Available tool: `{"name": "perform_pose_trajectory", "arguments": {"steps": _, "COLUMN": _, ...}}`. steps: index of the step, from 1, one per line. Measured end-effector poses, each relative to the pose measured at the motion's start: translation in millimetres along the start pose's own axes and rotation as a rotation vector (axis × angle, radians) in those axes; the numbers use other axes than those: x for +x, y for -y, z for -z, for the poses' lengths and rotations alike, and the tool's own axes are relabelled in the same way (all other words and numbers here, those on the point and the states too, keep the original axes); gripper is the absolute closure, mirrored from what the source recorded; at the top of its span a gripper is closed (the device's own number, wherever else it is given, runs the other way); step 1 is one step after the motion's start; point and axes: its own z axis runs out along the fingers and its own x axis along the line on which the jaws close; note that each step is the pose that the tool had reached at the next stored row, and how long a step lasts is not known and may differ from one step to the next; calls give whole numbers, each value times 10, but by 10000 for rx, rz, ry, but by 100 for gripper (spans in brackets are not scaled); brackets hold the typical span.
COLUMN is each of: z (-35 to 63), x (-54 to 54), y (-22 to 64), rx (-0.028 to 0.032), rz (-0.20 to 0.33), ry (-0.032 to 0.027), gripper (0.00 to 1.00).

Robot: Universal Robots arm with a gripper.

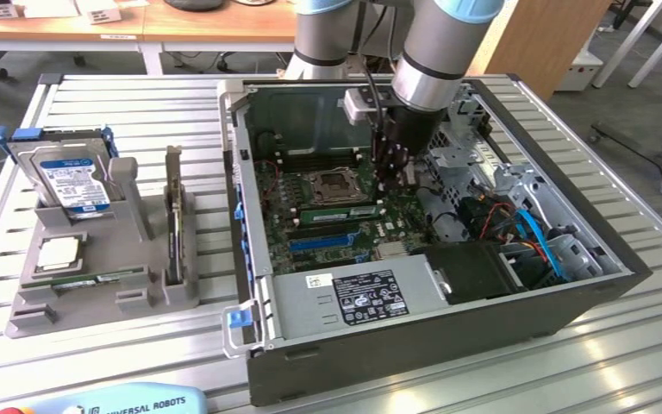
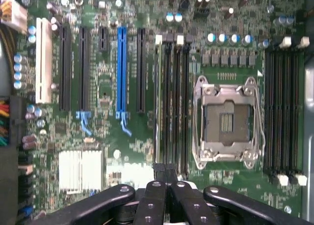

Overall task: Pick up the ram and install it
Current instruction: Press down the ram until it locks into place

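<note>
hovering over motherboard [image 2: 147, 136], hand [image 2: 166, 173] clenched; ram [image 1: 334, 209] seated in slot just beside.

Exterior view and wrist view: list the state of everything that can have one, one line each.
Gripper: shut, holding nothing, above the end of the memory slots.
Ram: apparently seated in a slot beside the socket.
Processor socket: empty.
Computer case: lying on its side, open.
Hard drive: upright in the grey holder.
Processor chip: flat in the holder.
</note>
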Motion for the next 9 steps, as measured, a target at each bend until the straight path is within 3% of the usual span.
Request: {"name": "perform_pose_trajectory", "arguments": {"steps": 9, "z": -21, "x": -3, "y": -331, "rx": 1, "rz": -2, "ry": 3, "gripper": 90}}
